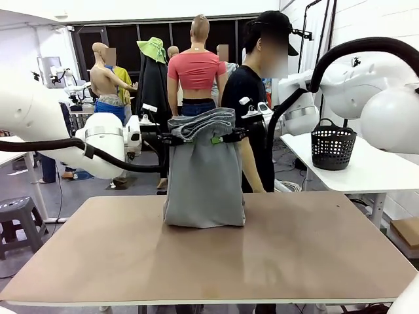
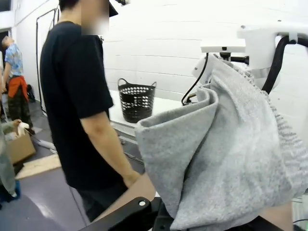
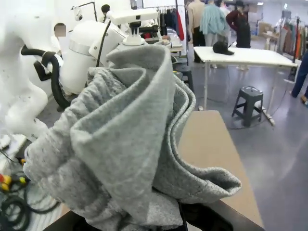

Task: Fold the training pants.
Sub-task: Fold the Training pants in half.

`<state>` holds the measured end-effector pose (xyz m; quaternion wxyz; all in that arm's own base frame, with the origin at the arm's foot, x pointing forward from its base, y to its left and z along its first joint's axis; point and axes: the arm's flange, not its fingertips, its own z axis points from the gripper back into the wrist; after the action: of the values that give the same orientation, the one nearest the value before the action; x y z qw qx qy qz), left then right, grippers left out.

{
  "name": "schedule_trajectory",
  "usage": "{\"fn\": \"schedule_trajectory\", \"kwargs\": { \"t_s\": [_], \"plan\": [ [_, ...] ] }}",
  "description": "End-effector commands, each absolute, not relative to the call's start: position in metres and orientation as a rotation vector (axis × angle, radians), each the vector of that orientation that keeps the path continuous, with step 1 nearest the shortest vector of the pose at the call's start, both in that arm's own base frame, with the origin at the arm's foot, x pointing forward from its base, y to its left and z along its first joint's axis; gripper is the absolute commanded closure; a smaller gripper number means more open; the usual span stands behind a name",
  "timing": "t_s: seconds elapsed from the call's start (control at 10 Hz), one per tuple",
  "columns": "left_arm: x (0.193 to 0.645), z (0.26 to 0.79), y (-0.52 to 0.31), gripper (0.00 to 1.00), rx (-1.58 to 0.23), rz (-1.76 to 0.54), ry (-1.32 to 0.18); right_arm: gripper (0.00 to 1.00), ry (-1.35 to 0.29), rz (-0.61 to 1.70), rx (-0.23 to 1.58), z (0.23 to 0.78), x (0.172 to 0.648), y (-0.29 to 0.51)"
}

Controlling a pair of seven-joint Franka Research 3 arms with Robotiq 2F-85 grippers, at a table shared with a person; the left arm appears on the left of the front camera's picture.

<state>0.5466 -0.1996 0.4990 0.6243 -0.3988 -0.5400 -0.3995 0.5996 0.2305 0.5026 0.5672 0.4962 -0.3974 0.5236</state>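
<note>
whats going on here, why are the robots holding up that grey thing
Both arms are lifting the training pants above the table. The left hand grips one side of the bunched fabric and the right hand grips the other, so the grey pants hang down with their lower edge resting on the tabletop. A person in a black shirt stands at the far side, not touching them.

Occlusions: fabric covers both sets of fingertips in the wrist views

Training pants drape over left gripper and right gripper; both jaws closed on the fabric. One of person's hands hidden from view, past tabletop's far edge.
</note>
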Motion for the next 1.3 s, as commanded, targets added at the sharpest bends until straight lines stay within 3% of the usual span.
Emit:
{"fn": "schedule_trajectory", "kwargs": {
  "t_s": [0.0, 0.4, 0.9, 1.2],
  "plan": [
    [0.507, 0.506, -0.192, 1.0, -1.069, -0.829, -1.14, 1.0, -0.837, 1.055, 1.237, 0.491, 0.562, 0.218],
    [0.477, 0.452, -0.181, 1.0, -1.175, -0.699, -1.002, 1.0, -0.649, 0.868, 1.298, 0.426, 0.53, 0.208],
    [0.471, 0.433, -0.195, 1.0, -1.152, -0.73, -0.946, 1.0, -0.638, 0.924, 1.313, 0.425, 0.525, 0.221],
    [0.438, 0.426, -0.193, 1.0, -1.21, -0.607, -0.793, 1.0, -0.54, 0.779, 1.401, 0.398, 0.497, 0.212]
  ]
}}
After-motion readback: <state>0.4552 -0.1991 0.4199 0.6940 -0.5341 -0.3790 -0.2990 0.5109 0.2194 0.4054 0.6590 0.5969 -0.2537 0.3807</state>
